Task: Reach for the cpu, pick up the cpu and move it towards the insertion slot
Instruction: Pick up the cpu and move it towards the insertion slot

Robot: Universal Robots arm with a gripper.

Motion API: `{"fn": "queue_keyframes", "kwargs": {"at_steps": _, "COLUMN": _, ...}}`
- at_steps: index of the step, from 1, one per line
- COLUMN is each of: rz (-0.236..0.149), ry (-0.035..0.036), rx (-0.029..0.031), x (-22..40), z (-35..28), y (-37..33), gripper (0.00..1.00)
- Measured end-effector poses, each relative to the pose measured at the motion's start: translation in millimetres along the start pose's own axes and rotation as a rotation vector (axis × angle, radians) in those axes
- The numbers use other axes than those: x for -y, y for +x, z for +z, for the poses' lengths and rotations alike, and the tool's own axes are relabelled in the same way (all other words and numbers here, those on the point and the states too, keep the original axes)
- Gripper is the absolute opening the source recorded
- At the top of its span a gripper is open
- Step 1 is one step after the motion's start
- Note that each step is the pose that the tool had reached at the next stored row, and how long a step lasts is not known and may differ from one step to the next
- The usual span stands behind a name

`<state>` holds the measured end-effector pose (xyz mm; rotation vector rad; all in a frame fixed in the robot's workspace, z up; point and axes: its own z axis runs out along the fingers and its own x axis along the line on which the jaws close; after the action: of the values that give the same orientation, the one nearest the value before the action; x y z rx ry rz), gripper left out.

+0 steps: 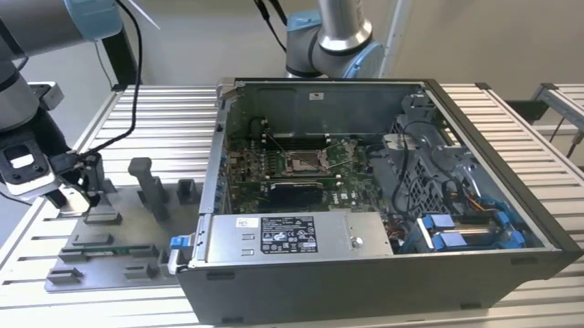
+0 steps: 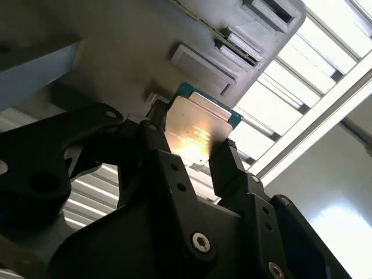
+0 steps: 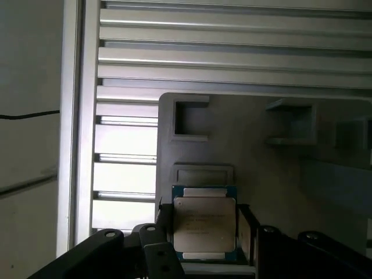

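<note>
So the tool (image 3: 204,225) is sitting clamped on the cpu (image 3: 204,224), one black finger (image 3: 164,218) pressing on each side edge of the chip, and you can see that in both wrist views. The cpu's silver top is facing the cameras, with its teal border peeking out around the edge. It's hanging just over the grey fixture tray (image 3: 256,168), right by a shallow rectangular pocket (image 3: 203,174). In the exterior view the tool (image 1: 78,198) is hovering over that tray (image 1: 119,246) at the exterior view's left, on the slatted counter (image 1: 155,109). The insertion slot (image 1: 306,162) is sitting well apart from it, inside the open computer case (image 1: 383,273), with its shiny metal frame showing.
</note>
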<state>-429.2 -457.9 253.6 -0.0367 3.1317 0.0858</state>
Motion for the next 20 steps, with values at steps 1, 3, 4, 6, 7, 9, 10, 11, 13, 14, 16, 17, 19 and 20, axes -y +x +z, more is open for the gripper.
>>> {"fn": "queue_keyframes", "kwargs": {"at_steps": 1, "rz": 0.000, "ry": 0.0000, "rx": 0.0000, "x": -0.1, "z": -2.2, "y": -0.1, "gripper": 0.00}}
{"fn": "queue_keyframes", "kwargs": {"at_steps": 3, "rz": 0.000, "ry": 0.0001, "rx": -0.0001, "x": -0.3, "z": -6.9, "y": -0.1, "gripper": 0.00}}
{"fn": "queue_keyframes", "kwargs": {"at_steps": 4, "rz": 0.000, "ry": 0.0001, "rx": -0.0001, "x": -0.5, "z": -9.3, "y": -0.1, "gripper": 0.00}}
{"fn": "queue_keyframes", "kwargs": {"at_steps": 6, "rz": 0.000, "ry": 0.0001, "rx": 0.0000, "x": -0.8, "z": -14.1, "y": -0.2, "gripper": 0.00}}
{"fn": "queue_keyframes", "kwargs": {"at_steps": 7, "rz": 0.000, "ry": 0.0001, "rx": -0.0001, "x": -0.9, "z": -16.4, "y": -0.2, "gripper": 0.00}}
{"fn": "queue_keyframes", "kwargs": {"at_steps": 9, "rz": 0.000, "ry": 0.0001, "rx": -0.0002, "x": -1.1, "z": -20.8, "y": -0.1, "gripper": 0.00}}
{"fn": "queue_keyframes", "kwargs": {"at_steps": 10, "rz": 0.000, "ry": 0.0000, "rx": 0.0000, "x": -1.2, "z": -23.2, "y": -0.2, "gripper": 0.00}}
{"fn": "queue_keyframes", "kwargs": {"at_steps": 11, "rz": 0.000, "ry": 0.0000, "rx": 0.0000, "x": -1.4, "z": -25.5, "y": -0.2, "gripper": 0.00}}
{"fn": "queue_keyframes", "kwargs": {"at_steps": 13, "rz": 0.000, "ry": 0.0000, "rx": 0.0000, "x": -1.6, "z": -29.0, "y": -0.2, "gripper": 0.00}}
{"fn": "queue_keyframes", "kwargs": {"at_steps": 14, "rz": 0.000, "ry": 0.0001, "rx": 0.0000, "x": -1.7, "z": -30.8, "y": -0.3, "gripper": 0.00}}
{"fn": "queue_keyframes", "kwargs": {"at_steps": 16, "rz": 0.000, "ry": 0.0001, "rx": 0.0000, "x": -1.9, "z": -34.9, "y": -0.3, "gripper": 0.00}}
{"fn": "queue_keyframes", "kwargs": {"at_steps": 17, "rz": 0.000, "ry": 0.0000, "rx": 0.0000, "x": -2.1, "z": -36.9, "y": -0.3, "gripper": 0.00}}
{"fn": "queue_keyframes", "kwargs": {"at_steps": 19, "rz": 0.000, "ry": 0.0001, "rx": 0.0000, "x": -2.3, "z": -40.5, "y": -0.3, "gripper": 0.00}}
{"fn": "queue_keyframes", "kwargs": {"at_steps": 20, "rz": 0.000, "ry": 0.0000, "rx": 0.0000, "x": -2.5, "z": -42.9, "y": -0.3, "gripper": 0.00}}
